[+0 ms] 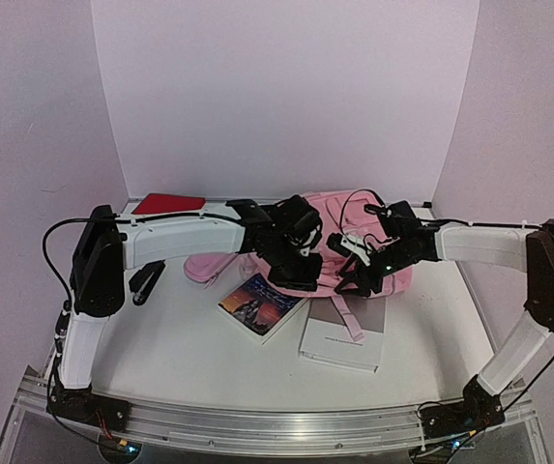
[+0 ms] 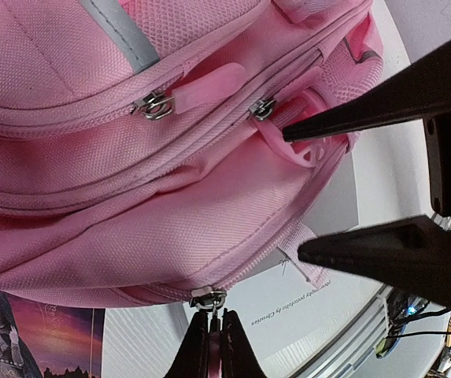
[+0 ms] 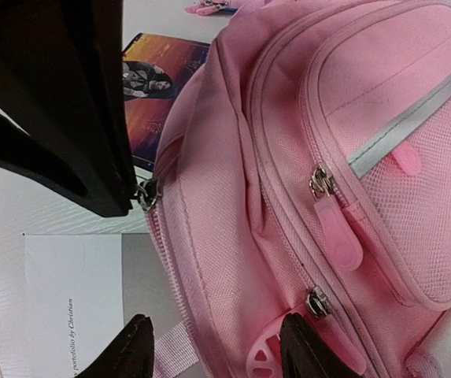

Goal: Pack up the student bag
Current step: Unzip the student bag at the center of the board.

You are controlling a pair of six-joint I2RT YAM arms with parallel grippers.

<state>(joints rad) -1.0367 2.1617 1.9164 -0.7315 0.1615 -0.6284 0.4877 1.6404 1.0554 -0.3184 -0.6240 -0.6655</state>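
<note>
The pink student bag [image 1: 327,211] lies at the back middle of the table, front pockets facing up. My left gripper [image 1: 291,275] is shut on the metal pull of the main zip slider [image 2: 208,298] at the bag's near edge [image 2: 170,213]. My right gripper [image 1: 359,275] is open just to its right. Its fingertips [image 3: 134,346] straddle the bag's side [image 3: 233,205] by a round pink pull tab [image 3: 264,354] without holding anything. The right gripper's black fingers [image 2: 367,110] also show in the left wrist view.
A book with a colourful cover [image 1: 260,304] and a white and grey booklet [image 1: 344,333] lie in front of the bag, the booklet partly under it. A red notebook [image 1: 168,203] lies at the back left, a black stapler [image 1: 146,280] at the left. White walls enclose the table.
</note>
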